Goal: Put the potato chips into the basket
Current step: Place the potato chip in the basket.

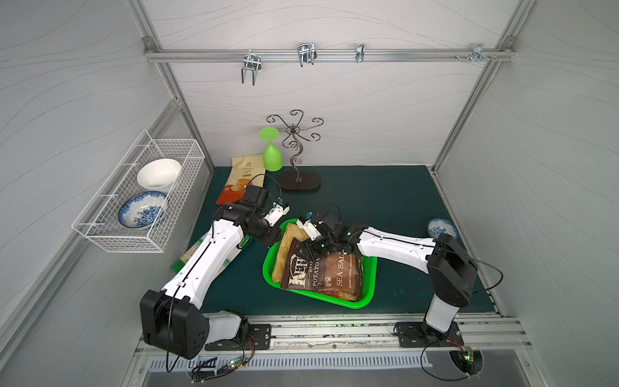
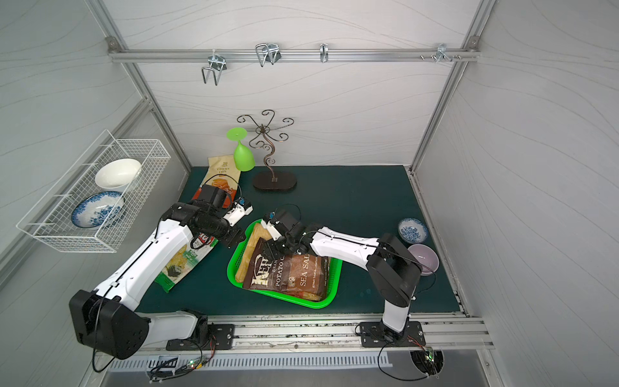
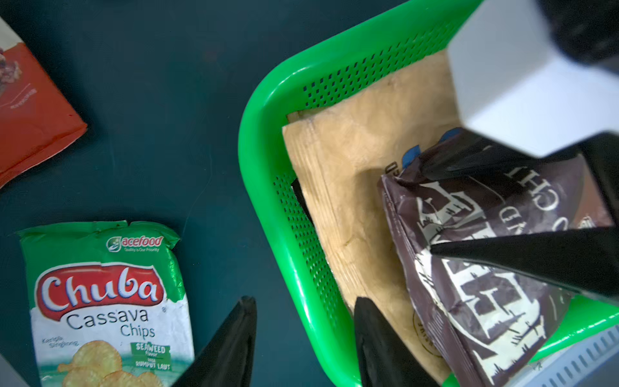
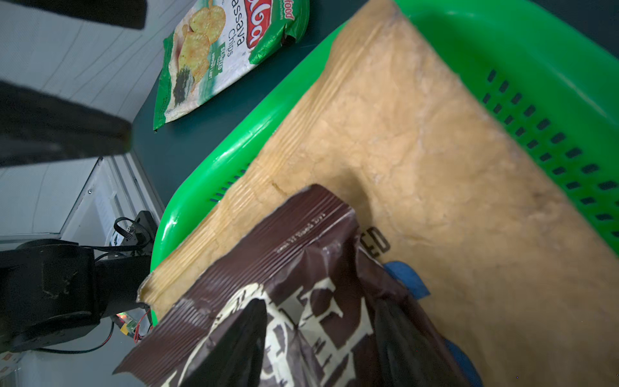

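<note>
Right claw point(image 4: 321, 311) is part open around a raised fold near the sealed end of the brown Kettle bag point(image 1: 321, 271). The bag lies in the green basket point(image 1: 335, 299) on top of a tan bag point(image 3: 351, 201), with that end lifted clear of the tan one. Left claw point(image 3: 304, 300) is open and empty, one finger outside the basket rim and one inside. Handling, as judged: the bags are light, air-filled, soft and crinkly, with slick film and brittle contents, so the flat crimped seam or a corner is the place to pinch, not the puffed middle. Not yet in the basket, on the tabletop point(image 1: 385, 201): the green-white Chuba bag point(image 3: 107, 301) beside the basket, and a cream-orange cassava bag point(image 1: 243, 181) at the back. The left wrist view shows the Chuba label plainly, whereas in a top view that bag point(image 1: 184, 259) is mostly covered by the left arm. Both wrist views show the fold between the claw's fingers
</note>
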`<control>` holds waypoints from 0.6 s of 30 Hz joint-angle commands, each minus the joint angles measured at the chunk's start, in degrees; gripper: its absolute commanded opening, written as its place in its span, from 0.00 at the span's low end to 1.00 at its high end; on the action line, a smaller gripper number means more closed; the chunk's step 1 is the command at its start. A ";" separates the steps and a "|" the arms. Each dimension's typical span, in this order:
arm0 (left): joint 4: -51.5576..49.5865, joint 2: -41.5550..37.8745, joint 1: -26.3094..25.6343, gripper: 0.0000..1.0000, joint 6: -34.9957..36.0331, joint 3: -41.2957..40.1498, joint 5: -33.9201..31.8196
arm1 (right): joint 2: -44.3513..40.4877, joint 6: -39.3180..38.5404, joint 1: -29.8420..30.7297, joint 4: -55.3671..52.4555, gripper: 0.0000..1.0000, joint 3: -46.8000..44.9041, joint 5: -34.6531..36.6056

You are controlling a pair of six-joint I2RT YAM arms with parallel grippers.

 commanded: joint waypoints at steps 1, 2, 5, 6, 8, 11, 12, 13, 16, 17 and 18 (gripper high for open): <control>-1.83 -0.70 0.10 0.52 1.41 1.54 7.73 | -4.06 -1.28 0.29 -3.64 0.60 0.48 3.69; -2.49 -0.88 0.03 0.52 1.98 1.77 9.51 | -5.30 -1.21 0.22 -4.10 0.60 0.46 4.88; -4.59 -1.15 -0.99 0.53 3.97 2.05 13.33 | -8.94 0.15 -1.00 -5.68 0.62 0.11 7.62; -5.59 -1.07 -1.85 0.53 4.94 2.04 13.94 | -10.34 0.83 -1.61 -5.92 0.62 -0.31 7.65; -6.63 -1.06 -3.89 0.53 6.20 1.17 13.92 | -12.86 2.08 -2.55 -5.62 0.62 -1.70 6.91; -5.77 -1.65 -7.15 0.52 6.99 -1.65 12.34 | -16.47 3.50 -2.84 -5.51 0.65 -4.41 5.02; -4.33 -1.99 -8.19 0.52 6.78 -3.03 11.00 | -17.56 3.95 -2.77 -6.01 0.66 -5.26 3.81; -2.58 -2.33 -9.15 0.52 6.33 -4.50 9.38 | -18.64 4.76 -2.47 -6.39 0.67 -6.38 3.16; 1.38 -2.82 -10.26 0.52 5.52 -7.77 5.92 | -22.68 6.63 -0.82 -5.75 0.67 -11.29 3.31; 2.59 -2.79 -10.35 0.52 5.26 -8.69 5.08 | -24.02 7.24 -0.45 -5.31 0.67 -12.93 3.17; 3.96 -2.59 -10.58 0.51 5.03 -9.62 3.89 | -25.38 8.01 -0.11 -4.91 0.67 -14.73 3.04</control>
